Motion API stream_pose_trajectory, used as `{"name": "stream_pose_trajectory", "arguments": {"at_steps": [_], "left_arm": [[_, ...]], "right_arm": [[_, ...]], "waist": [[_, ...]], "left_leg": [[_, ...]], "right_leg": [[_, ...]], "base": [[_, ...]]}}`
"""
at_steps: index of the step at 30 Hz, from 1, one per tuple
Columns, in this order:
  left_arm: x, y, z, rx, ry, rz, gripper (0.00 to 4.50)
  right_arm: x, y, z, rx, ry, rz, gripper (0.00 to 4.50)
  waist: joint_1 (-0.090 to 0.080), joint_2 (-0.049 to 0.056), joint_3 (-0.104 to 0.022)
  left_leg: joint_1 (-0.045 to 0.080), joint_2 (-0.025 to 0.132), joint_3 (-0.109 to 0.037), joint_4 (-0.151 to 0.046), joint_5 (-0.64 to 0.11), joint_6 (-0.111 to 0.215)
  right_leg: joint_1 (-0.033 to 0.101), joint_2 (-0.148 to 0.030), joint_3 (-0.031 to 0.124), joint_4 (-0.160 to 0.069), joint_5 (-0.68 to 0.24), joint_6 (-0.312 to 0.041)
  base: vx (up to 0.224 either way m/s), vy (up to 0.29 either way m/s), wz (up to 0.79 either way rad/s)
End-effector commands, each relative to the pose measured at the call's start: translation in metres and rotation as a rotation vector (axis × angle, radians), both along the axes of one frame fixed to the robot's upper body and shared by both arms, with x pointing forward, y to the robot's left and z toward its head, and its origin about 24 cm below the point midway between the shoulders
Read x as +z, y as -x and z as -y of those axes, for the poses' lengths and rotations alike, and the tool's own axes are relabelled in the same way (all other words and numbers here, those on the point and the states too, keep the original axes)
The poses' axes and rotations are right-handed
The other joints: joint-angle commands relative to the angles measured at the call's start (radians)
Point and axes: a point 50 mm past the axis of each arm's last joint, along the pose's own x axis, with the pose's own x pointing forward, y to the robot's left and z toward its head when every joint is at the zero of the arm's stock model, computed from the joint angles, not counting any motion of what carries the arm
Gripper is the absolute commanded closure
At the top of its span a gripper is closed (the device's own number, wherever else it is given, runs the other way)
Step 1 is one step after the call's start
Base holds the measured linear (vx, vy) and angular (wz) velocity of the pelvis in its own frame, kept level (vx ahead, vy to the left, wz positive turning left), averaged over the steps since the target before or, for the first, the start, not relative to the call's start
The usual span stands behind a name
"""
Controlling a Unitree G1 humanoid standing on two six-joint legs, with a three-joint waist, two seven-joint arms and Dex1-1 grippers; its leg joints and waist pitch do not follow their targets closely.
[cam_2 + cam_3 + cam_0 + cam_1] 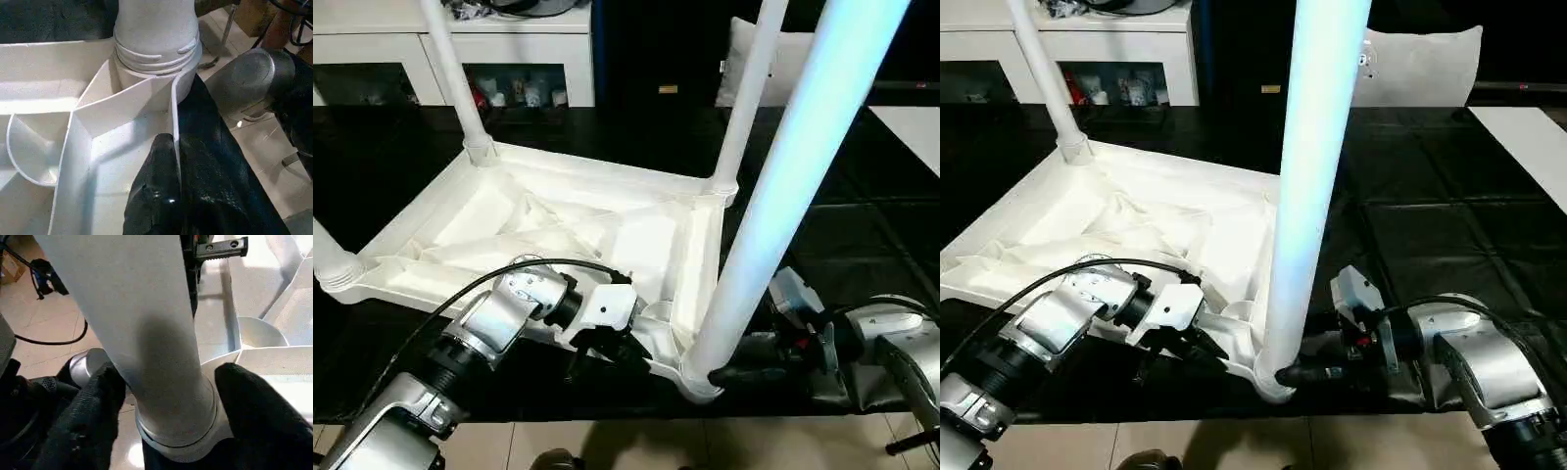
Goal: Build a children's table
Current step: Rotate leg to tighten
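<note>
While my left gripper (pixel 607 354) pinched the table's (pixel 558 225) stiff rim, my right gripper (pixel 1307 373) loosely straddled the slick leg (pixel 1307 196).

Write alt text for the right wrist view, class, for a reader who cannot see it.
A white table leg stands in a round corner socket of the upturned white tabletop, with the right hand straddling its base, one black finger on each side. Tiled floor lies behind.
</note>
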Motion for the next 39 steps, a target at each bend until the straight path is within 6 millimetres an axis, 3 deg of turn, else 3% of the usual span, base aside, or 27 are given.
{"name": "stream_pose_trajectory", "arguments": {"at_steps": [1, 3, 5, 9, 12, 16, 18, 21, 24, 28, 30, 35, 39], "left_arm": [[0.007, 0.004, 0.006, -0.086, 0.006, 0.016, 4.50], [0.007, 0.004, 0.006, -0.088, 0.006, 0.012, 4.50], [0.006, 0.004, 0.005, -0.087, 0.007, 0.008, 4.50], [0.007, 0.003, 0.006, -0.068, 0.019, -0.004, 4.50], [0.008, -0.001, 0.008, 0.002, 0.035, -0.010, 4.50], [0.011, -0.014, 0.021, 0.214, 0.080, 0.006, 4.50], [0.011, -0.019, 0.029, 0.305, 0.103, 0.013, 4.50], [0.011, -0.022, 0.039, 0.404, 0.134, 0.011, 4.50], [0.011, -0.030, 0.058, 0.585, 0.186, 0.013, 4.50], [0.013, -0.036, 0.070, 0.711, 0.221, 0.031, 4.50], [0.014, -0.037, 0.076, 0.743, 0.226, 0.051, 4.50], [0.016, -0.037, 0.072, 0.719, 0.215, 0.087, 4.50], [0.014, -0.037, 0.060, 0.680, 0.203, 0.105, 4.50]], "right_arm": [[0.005, -0.001, -0.003, 0.029, -0.019, -0.001, 1.64], [0.004, -0.001, -0.005, 0.038, -0.024, -0.004, 1.68], [0.002, 0.001, -0.007, 0.048, -0.031, -0.019, 2.05], [0.002, 0.004, -0.010, 0.049, -0.049, -0.034, 2.35], [0.003, 0.004, -0.015, 0.000, -0.098, -0.035, 2.41], [0.000, -0.005, -0.031, -0.228, -0.088, 0.032, 2.45], [-0.006, -0.015, -0.038, -0.390, -0.054, 0.068, 2.46], [-0.010, -0.024, -0.046, -0.544, -0.041, 0.083, 2.51], [-0.017, -0.040, -0.055, -0.822, 0.005, 0.101, 2.57], [-0.021, -0.053, -0.062, -1.018, 0.024, 0.109, 2.57], [-0.019, -0.059, -0.068, -1.085, 0.001, 0.141, 2.03], [-0.009, -0.061, -0.071, -1.103, -0.076, 0.167, 1.53], [-0.005, -0.055, -0.060, -1.031, -0.090, 0.199, 1.28]], "waist": [[-0.002, -0.018, -0.064], [-0.002, -0.018, -0.064], [-0.002, -0.017, -0.064], [-0.002, -0.018, -0.064], [-0.002, -0.018, -0.062], [-0.010, -0.019, -0.055], [-0.027, -0.016, -0.051], [-0.045, -0.019, -0.053], [-0.069, -0.017, -0.054], [-0.074, -0.015, -0.057], [-0.073, -0.014, -0.060], [-0.070, -0.010, -0.062], [-0.069, -0.011, -0.057]], "left_leg": [[0.007, 0.037, -0.004, -0.063, -0.145, 0.075], [0.007, 0.037, -0.004, -0.063, -0.145, 0.075], [0.008, 0.037, -0.005, -0.063, -0.147, 0.073], [0.008, 0.037, -0.004, -0.063, -0.150, 0.071], [0.007, 0.036, -0.004, -0.064, -0.150, 0.067], [0.008, 0.031, -0.006, -0.069, -0.180, 0.041], [0.005, 0.026, -0.010, -0.074, -0.204, 0.007], [0.001, 0.022, -0.014, -0.077, -0.215, 0.000], [-0.001, 0.018, -0.011, -0.072, -0.188, 0.008], [-0.001, 0.017, -0.010, -0.070, -0.156, 0.015], [-0.002, 0.019, -0.008, -0.069, -0.137, 0.025], [-0.001, 0.020, -0.008, -0.069, -0.109, 0.045], [-0.001, 0.021, -0.008, -0.071, -0.146, 0.051]], "right_leg": [[0.052, -0.071, 0.040, -0.073, -0.202, -0.219], [0.051, -0.071, 0.040, -0.074, -0.204, -0.219], [0.051, -0.071, 0.040, -0.074, -0.209, -0.219], [0.050, -0.071, 0.040, -0.075, -0.212, -0.219], [0.051, -0.072, 0.040, -0.075, -0.224, -0.216], [0.047, -0.070, 0.039, -0.084, -0.308, -0.189], [0.044, -0.068, 0.037, -0.094, -0.400, -0.146], [0.048, -0.070, 0.033, -0.099, -0.438, -0.122], [0.045, -0.063, 0.037, -0.096, -0.366, -0.143], [0.047, -0.062, 0.038, -0.096, -0.309, -0.151], [0.049, -0.061, 0.040, -0.091, -0.243, -0.163], [0.054, -0.059, 0.042, -0.079, -0.117, -0.194], [0.057, -0.062, 0.042, -0.084, -0.146, -0.195]], "base": [[0.000, 0.000, 0.00], [0.000, 0.000, 0.00], [0.000, 0.000, 0.00], [0.000, 0.000, 0.00], [0.000, 0.000, 0.00], [0.000, 0.000, 0.00], [0.000, 0.000, 0.00], [0.000, 0.000, 0.00], [0.000, 0.000, 0.00], [0.000, 0.000, 0.00], [0.000, 0.000, 0.00], [0.000, 0.000, 0.00], [0.000, 0.000, 0.00]]}}
